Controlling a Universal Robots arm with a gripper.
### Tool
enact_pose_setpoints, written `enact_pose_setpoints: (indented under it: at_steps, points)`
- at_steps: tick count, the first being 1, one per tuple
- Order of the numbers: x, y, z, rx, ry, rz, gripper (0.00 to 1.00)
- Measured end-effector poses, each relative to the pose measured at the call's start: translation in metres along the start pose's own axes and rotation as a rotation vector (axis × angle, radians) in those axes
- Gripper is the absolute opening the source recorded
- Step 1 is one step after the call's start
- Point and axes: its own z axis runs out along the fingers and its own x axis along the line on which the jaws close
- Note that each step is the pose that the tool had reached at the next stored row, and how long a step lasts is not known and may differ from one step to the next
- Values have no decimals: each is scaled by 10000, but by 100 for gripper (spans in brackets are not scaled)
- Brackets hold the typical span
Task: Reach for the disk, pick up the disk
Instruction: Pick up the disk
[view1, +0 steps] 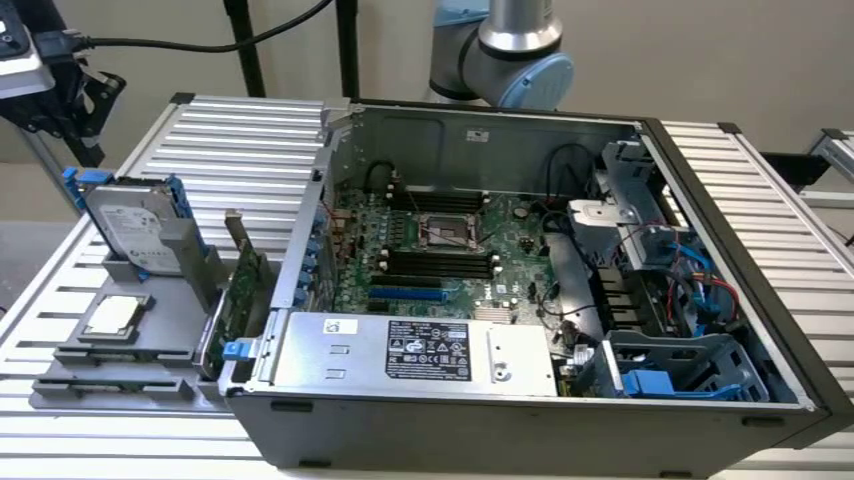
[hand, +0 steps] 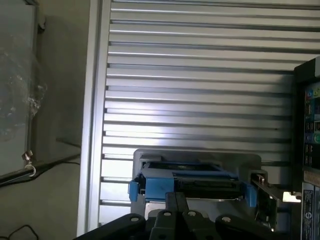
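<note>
The disk (view1: 134, 232) stands on edge in a grey holder (view1: 134, 268) on the exterior view's left, its silver face and white label showing between blue rails. In the wrist view the disk (hand: 190, 181) appears edge-on, with its blue carrier across the top. My gripper (hand: 176, 201) hangs above that edge with its two black fingers pressed together and nothing between them. In the exterior view my gripper (view1: 83, 105) sits high at the far left, above and behind the disk and apart from it.
An open computer case (view1: 534, 300) takes up the middle and right of the slatted aluminium table (view1: 240, 140). A small silver CPU chip (view1: 114, 315) lies in a grey tray in front of the disk. A green circuit card (view1: 247, 285) stands between the holder and the case.
</note>
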Motion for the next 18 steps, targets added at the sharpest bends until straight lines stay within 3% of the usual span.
enact_pose_setpoints:
  at_steps: [18]
  points:
    - [0,1,1,-7,117,-3277,11]
